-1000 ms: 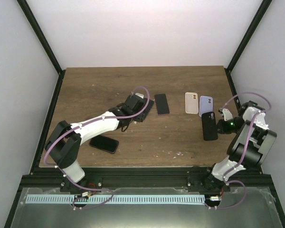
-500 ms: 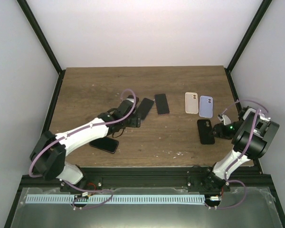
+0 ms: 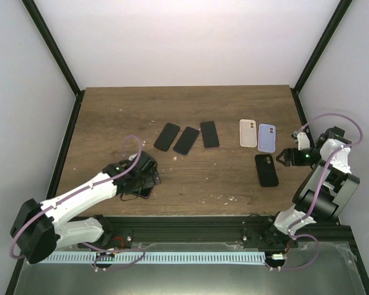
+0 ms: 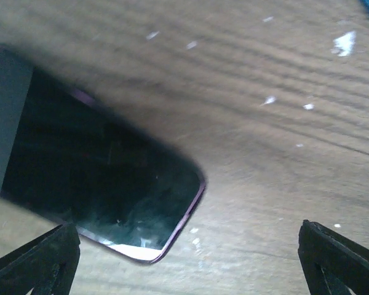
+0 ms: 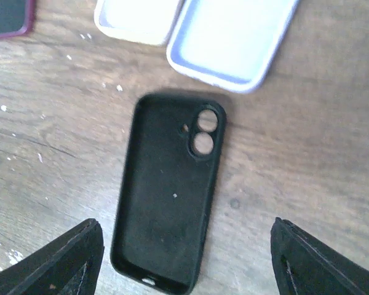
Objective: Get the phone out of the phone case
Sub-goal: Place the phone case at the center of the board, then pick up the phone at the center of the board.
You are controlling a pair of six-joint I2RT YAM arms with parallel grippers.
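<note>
My right end effector (image 5: 184, 222) hangs with its fingers spread wide over the black phone case (image 5: 166, 190), gripping nothing. The case lies flat on the bench (image 5: 307, 184), hollow side up and empty, with its camera holes at the far end. Just beyond the black case sit a lavender case (image 5: 234, 37) and a cream case (image 5: 135, 18), side by side. Well to the left of the black case, my left end effector (image 4: 187, 224) is also spread wide, low over a dark phone (image 4: 104, 184) lying screen up. I cannot tell whether its purple rim is a case. Beyond and to the left of the black case, three more phones (image 3: 186, 140) lie in a row.
</note>
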